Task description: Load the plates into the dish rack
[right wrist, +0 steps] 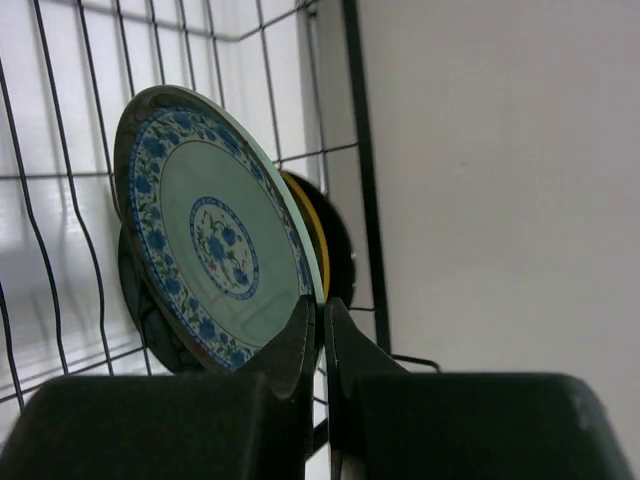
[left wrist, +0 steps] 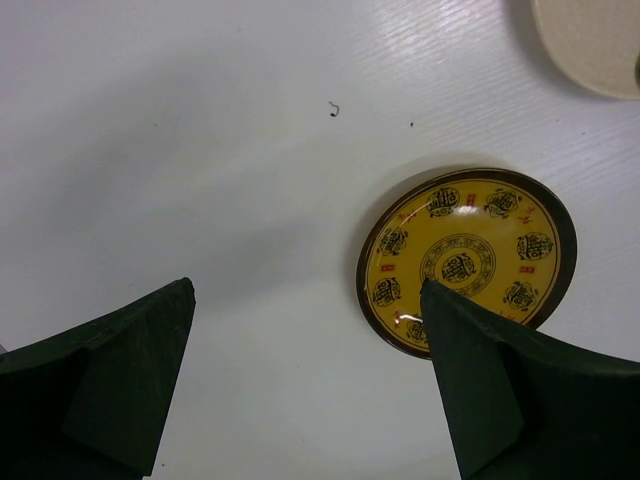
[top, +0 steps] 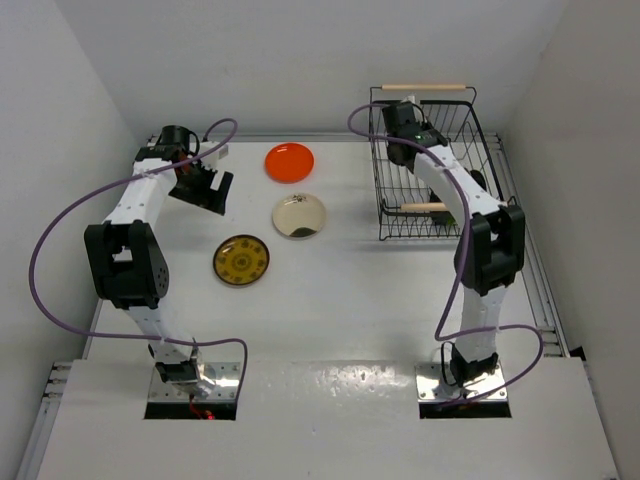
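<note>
The black wire dish rack (top: 480,150) stands at the back right. My right gripper (top: 400,148) reaches into it. In the right wrist view it (right wrist: 321,312) is shut on the rim of the blue-grey patterned plate (right wrist: 210,240), which stands upright among the wires. A black plate with a yellow edge (right wrist: 335,245) stands behind it. The orange-red plate (top: 289,162), the cream plate (top: 299,215) and the yellow-brown patterned plate (top: 241,260) lie flat on the table. My left gripper (top: 208,192) hovers open and empty left of them, with the yellow-brown plate (left wrist: 465,260) by its right finger (left wrist: 500,390).
The rack has two light wooden handles (top: 425,87), one at the back and one at the front. White walls close in the table on the left, back and right. The cream plate's edge (left wrist: 590,40) shows at the top right of the left wrist view.
</note>
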Controlling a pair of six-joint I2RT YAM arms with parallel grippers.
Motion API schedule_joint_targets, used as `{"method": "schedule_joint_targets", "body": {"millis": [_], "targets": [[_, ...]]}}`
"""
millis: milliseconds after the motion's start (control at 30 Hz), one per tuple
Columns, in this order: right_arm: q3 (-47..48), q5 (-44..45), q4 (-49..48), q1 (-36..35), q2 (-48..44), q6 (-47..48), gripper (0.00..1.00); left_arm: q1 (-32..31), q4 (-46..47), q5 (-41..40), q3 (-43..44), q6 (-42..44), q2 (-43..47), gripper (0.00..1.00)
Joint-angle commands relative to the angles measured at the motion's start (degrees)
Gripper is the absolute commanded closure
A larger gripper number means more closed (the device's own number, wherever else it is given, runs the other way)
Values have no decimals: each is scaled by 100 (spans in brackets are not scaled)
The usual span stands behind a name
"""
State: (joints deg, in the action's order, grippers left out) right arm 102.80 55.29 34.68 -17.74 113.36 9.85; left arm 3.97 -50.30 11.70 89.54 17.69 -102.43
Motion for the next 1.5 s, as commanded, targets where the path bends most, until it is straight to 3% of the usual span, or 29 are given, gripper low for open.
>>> {"method": "schedule_joint_targets", "body": {"millis": [0, 333, 533, 600, 700, 733, 767, 967, 1067, 1133, 1200, 1300, 1333, 1367, 1400, 1467], "targets": [[-49, 18, 293, 121, -51, -526, 100, 16, 29, 7, 20, -38, 180, 0], [-700, -228, 777, 165, 415, -1503, 100, 16, 29, -45, 20, -38, 180, 0], [-649, -730, 988, 191, 599, -2048, 100, 16, 29, 7, -112, 84, 127, 0], [-525, -686, 1172, 183, 670, -2101, 96, 16, 29, 69, -234, 138, 127, 0], [-226, -791, 1340, 183, 521, -2031, 74, 16, -23, 8, -296, 243, 74, 0], [-69, -826, 1323, 174, 451, -1952, 62, 16, -23, 7, -366, 243, 74, 0], [2, -879, 1314, 148, 302, -1943, 41, 16, -23, 7, -367, 296, 74, 0], [609, -1309, 1112, -142, -532, -1687, 0, 16, -23, 7, -674, 498, -66, 0], [469, -2029, 708, -763, -1140, -2003, 0, 69, -23, -45, -727, 498, -233, 0], [-276, -3144, 156, -1098, -1594, -2466, 5, 69, -23, -45, -727, 498, -347, 0], [-1015, -4005, -671, -1415, -1650, -2924, 31, 69, -23, -98, -727, 446, -348, 0], [-939, -4149, -945, -1863, -1056, -3663, 68, 69, -23, -98, -613, 393, -348, 0], [-772, -4149, -884, -1926, -705, -3770, 66, 69, -23, -159, -613, 393, -348, 0], [-309, -4079, -692, -1944, -519, -4049, 59, 69, -23, -160, -613, 393, -348, 0], [-79, -4061, -586, -2014, -334, -4122, 40, 69, -23, -160, -613, 393, -348, 0], [203, -3894, -532, -2049, 394, -4358, 28, 69, -23, -212, -613, 393, -295, 0]]}}
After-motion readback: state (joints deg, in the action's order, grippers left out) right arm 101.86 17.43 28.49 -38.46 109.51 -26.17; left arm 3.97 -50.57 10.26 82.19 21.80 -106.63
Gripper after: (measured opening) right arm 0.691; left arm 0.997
